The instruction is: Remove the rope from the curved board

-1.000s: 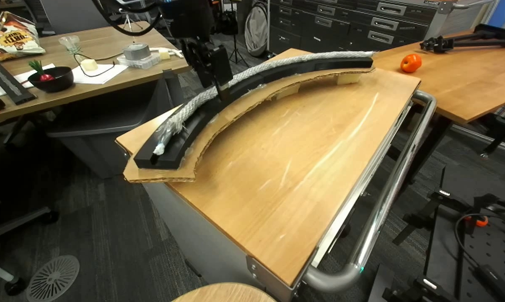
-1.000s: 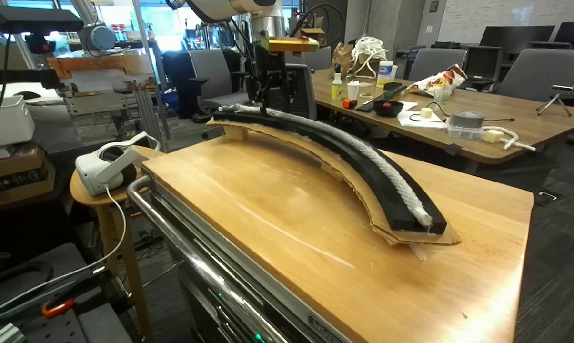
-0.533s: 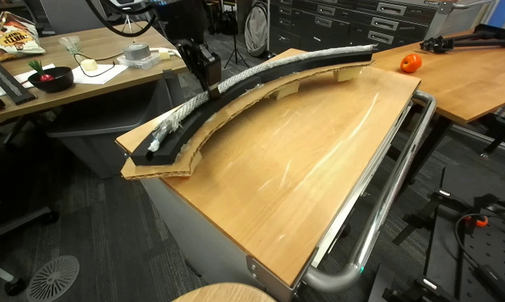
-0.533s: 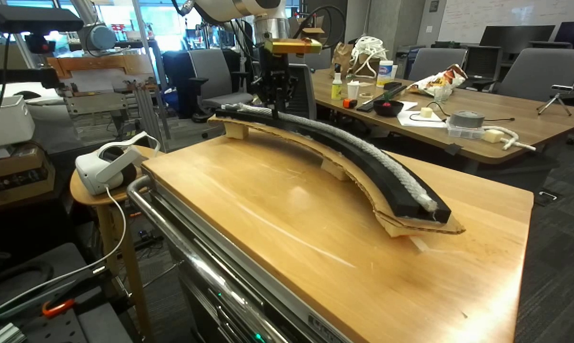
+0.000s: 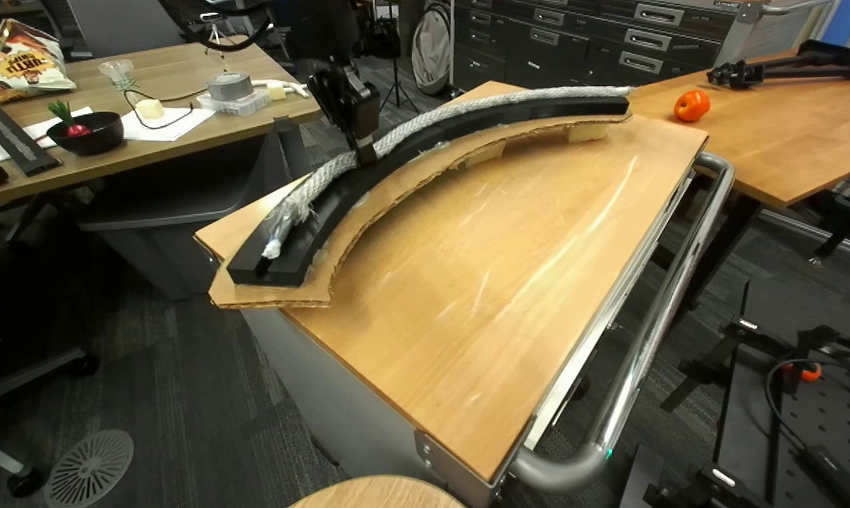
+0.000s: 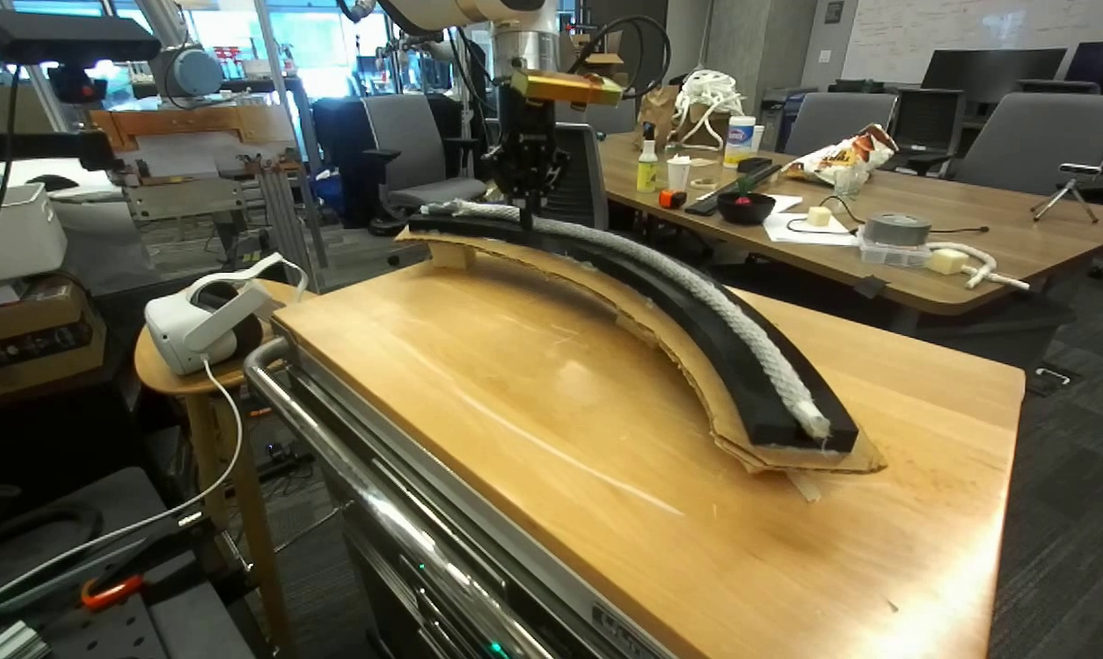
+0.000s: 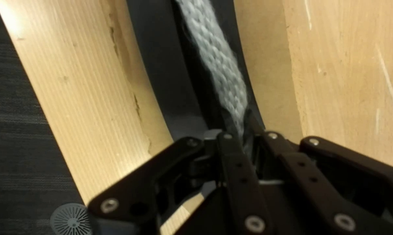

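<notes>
Metal rail [image 5: 649,346] foremost in an exterior view, running along one side of the table [image 5: 432,339]. Cardboard strip [image 5: 379,200] on the table, propped on pale blocks [image 5: 587,132]. On the cardboard: curved board [image 5: 343,192], black, raised edges either side of a lengthwise groove [image 7: 201,81].

Rope [image 5: 460,108], silvery-grey braid, laid along the arc nearly end to end in both exterior views; one end whitish, frayed. Wrist view: rope bears toward the right-hand edge of the board, dark strip of groove open to its left. Whether any length stands clear of the groove, cannot tell.

Hand [image 7: 239,125] pointing down over the board, jaws drawn in narrow, rope pinched between; contact dark and blurred in the wrist view. Grip lies nearer the frayed end. Gold-coloured part [image 6: 565,88] mounted above, in an exterior view.

Behind: brown desk [image 5: 178,63] bearing a black bowl [image 5: 100,144] with a red, green-topped vegetable [image 5: 77,130] inside, then a grey tape roll [image 5: 229,87] on a clear box [image 5: 234,106], then a chip bag [image 5: 26,63]. Orange-red fruit [image 5: 692,106] on a wooden bench [image 5: 784,134]. Rearmost, black drawer cabinet [image 5: 537,42].
</notes>
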### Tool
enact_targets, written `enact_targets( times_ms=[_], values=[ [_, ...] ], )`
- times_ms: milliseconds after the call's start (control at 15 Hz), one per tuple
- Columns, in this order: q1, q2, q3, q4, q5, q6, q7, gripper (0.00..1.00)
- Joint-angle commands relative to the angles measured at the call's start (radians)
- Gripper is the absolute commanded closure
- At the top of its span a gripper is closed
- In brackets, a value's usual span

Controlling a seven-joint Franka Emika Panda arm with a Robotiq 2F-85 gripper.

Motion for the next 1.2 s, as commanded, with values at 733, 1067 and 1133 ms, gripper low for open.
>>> enact_targets(
  times_ms=[733,1067,1133],
  values=[
    [-0.075,-0.364,0.018,-0.463,0.215,-0.149,-0.143,0.97],
    [-0.1,-0.355,-0.003,-0.55,0.302,-0.057,-0.102,0.97],
    [-0.103,-0.358,-0.005,-0.568,0.304,-0.037,-0.095,0.97]
  ],
)
